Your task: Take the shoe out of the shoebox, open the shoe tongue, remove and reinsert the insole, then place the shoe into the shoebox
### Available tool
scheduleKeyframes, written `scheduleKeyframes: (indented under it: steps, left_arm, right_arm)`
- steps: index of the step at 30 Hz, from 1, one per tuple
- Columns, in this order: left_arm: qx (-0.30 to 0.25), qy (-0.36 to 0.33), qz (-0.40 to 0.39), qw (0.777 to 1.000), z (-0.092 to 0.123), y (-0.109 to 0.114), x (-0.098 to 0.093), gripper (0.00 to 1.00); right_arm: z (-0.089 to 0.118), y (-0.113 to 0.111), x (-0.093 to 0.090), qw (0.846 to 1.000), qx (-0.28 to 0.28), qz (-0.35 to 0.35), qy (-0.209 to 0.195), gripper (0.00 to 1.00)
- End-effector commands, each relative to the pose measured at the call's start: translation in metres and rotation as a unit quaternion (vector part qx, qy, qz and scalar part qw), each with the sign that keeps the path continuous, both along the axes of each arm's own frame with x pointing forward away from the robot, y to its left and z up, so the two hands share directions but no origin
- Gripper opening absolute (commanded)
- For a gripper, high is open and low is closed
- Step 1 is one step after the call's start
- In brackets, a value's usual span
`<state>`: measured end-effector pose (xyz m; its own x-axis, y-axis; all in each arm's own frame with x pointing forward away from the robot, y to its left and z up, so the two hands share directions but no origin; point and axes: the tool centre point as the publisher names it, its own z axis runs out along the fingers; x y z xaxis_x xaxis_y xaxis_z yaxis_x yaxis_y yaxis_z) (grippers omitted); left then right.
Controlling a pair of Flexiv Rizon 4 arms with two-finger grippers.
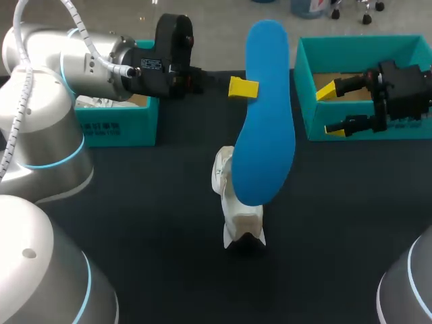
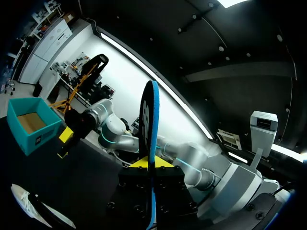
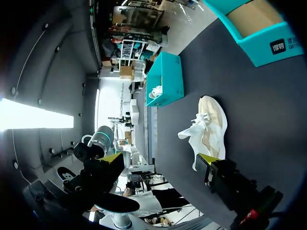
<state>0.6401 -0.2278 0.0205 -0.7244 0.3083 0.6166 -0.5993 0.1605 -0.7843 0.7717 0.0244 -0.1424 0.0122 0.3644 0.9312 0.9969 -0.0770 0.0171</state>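
Head view — left gripper (image 1: 244, 88) clamped on blue insole (image 1: 268, 115) over white shoe (image 1: 239, 209); right gripper (image 1: 331, 109) spread open at teal shoebox (image 1: 358, 44).

- Head view: even, moderately bright light from overhead. The black table (image 1: 148, 202) takes it matt.
- Soft highlights sit on the silver shells of the left arm (image 1: 40, 67). The insole (image 1: 268, 115) is evenly lit.
- A small dark shadow pools under the shoe (image 1: 239, 202).
- Left wrist view: dim overall, with the ceiling light strip (image 2: 144, 67) burnt out white.
- Right wrist view: the light panel (image 3: 33, 114) is blown out.
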Motion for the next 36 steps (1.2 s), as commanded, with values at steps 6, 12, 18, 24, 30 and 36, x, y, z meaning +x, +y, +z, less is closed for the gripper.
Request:
scheduleKeyframes:
  steps: [6,12,18,24,30,36]
  left_arm:
    - [0.000,0.000,0.001,1.000,0.000,-0.001,-0.001,0.00]
    - [0.000,0.000,0.001,1.000,0.000,-0.001,-0.001,0.00]
    - [0.000,0.000,0.001,1.000,0.000,-0.001,-0.001,0.00]
    - [0.000,0.000,0.001,1.000,0.000,-0.001,-0.001,0.00]
    - [0.000,0.000,0.001,1.000,0.000,-0.001,-0.001,0.00]
    - [-0.003,-0.049,0.005,0.999,-0.007,-0.001,0.006,0.00]
  right_arm:
    - [0.010,-0.001,0.003,0.999,0.029,0.000,-0.015,1.00]
    - [0.036,-0.010,0.014,0.996,0.066,0.013,-0.062,1.00]
    - [0.047,-0.010,0.014,0.996,0.072,0.019,-0.052,1.00]
    - [0.054,-0.010,0.012,0.996,0.077,0.018,-0.052,1.00]
    - [0.054,-0.010,0.012,0.996,0.077,0.018,-0.052,1.00]
    - [0.054,-0.010,0.012,0.996,0.077,0.018,-0.052,1.00]
